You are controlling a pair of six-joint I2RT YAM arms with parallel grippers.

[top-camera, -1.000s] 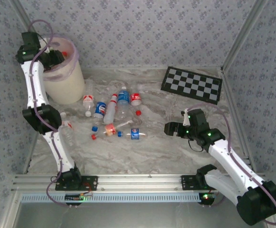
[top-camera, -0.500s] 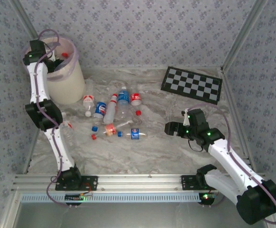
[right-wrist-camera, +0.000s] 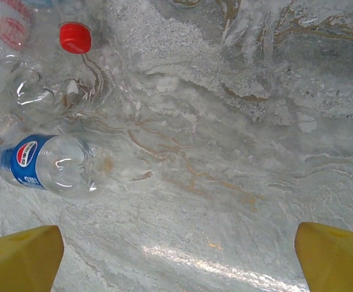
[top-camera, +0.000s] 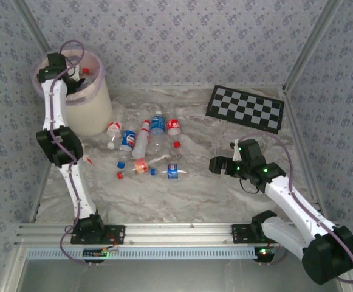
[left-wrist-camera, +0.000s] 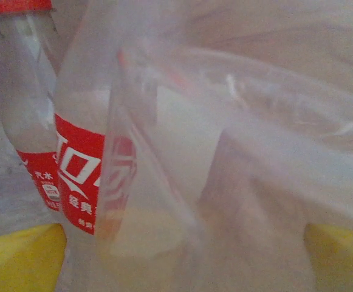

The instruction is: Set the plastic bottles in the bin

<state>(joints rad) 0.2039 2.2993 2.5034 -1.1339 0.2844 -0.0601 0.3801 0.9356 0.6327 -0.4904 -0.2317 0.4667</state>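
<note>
Quick status. My left gripper hangs over the bin, which sits in the far left corner of the table. On the left wrist cam my yellow fingertips are out at the two bottom corners, so the jaws are spread wide and aren't squeezing anything. Right in front of them, down inside the pale bag, is a red-label bottle. A second red-label one is just beside it on the left. It's pretty blurry in there, so I can't tell if either one touches a finger.

The rest of the plastic bottles lie scattered on the table, left of the middle and toward the far edge, with a few loose caps among them. One more lies by the left edge, next to my left arm.

My right gripper hovers above the table, right of centre, jaws wide apart with nothing between them. Its cam looks down on bare marble. A Pepsi bottle lies off to the left, and a red cap shows farther up. The checkerboard is near the far right corner.
</note>
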